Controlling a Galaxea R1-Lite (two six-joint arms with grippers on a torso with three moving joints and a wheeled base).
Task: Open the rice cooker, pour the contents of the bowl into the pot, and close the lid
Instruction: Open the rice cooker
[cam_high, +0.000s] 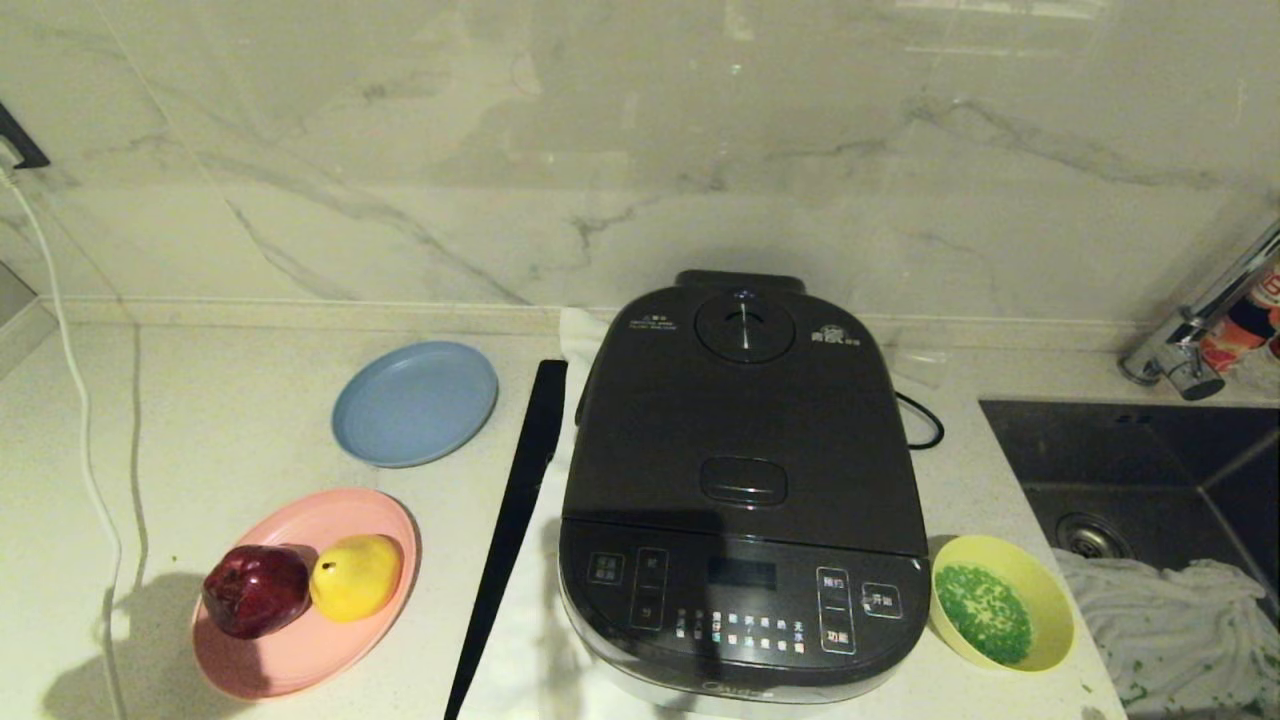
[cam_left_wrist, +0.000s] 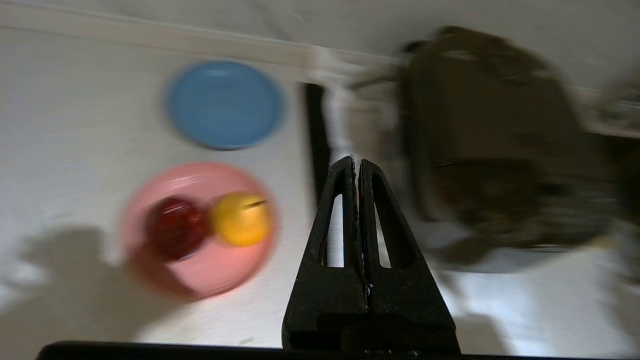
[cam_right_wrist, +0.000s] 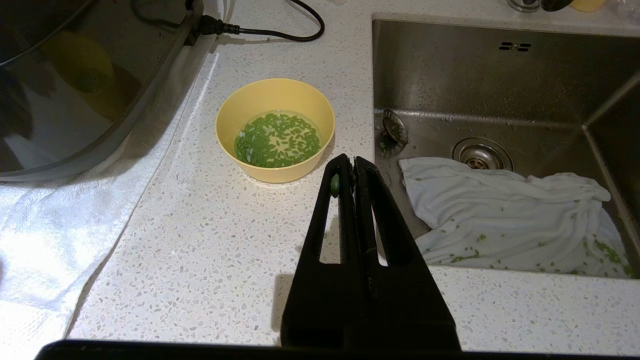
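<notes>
Left pincer (cam_left_wrist: 356, 165), right pincer (cam_right_wrist: 348, 162): closed, empty | bowl (cam_high: 1040, 580): green bits (cam_high: 983, 612) | rice cooker (cam_high: 745, 500): lid (cam_high: 745, 420) down

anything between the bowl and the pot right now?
Yes: the lid is shut on the rice cooker, so the pot inside is covered. The bowl sits on the counter by the cooker's front right corner, and nothing visible lies between it and the shut right hand.

Pot hidden under shut lid (cam_high: 745, 440)
</notes>
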